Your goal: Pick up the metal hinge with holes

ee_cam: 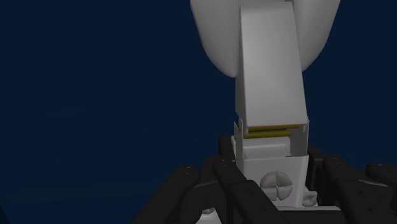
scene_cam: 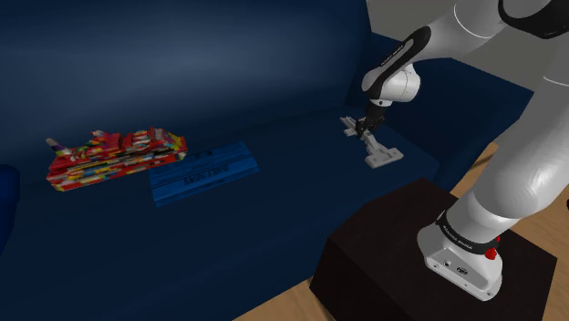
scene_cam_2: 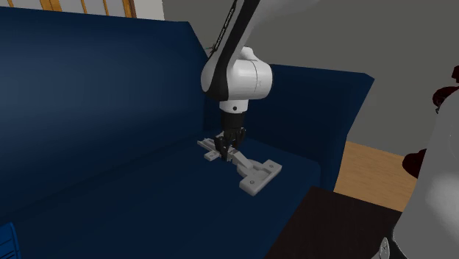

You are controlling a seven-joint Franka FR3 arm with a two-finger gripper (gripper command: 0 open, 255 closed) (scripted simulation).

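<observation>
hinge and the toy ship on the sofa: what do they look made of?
The hinge is plain pale grey and matte, with no metallic shine. Its shape and a screw head suggest metal hardware, but the look leaves that open. The toy ship is built of many small red, yellow and blue blocks, likely plastic bricks.

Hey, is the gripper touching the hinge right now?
Touching: in the wrist view the gripper sits flush against both sides of the pale hinge, with no gap.

We find bare seat (scene_cam: pixel 292 210) to the shoulder view's left of the hinge (scene_cam: pixel 372 144); the armrest (scene_cam: pixel 460 123) stands near its right
</observation>
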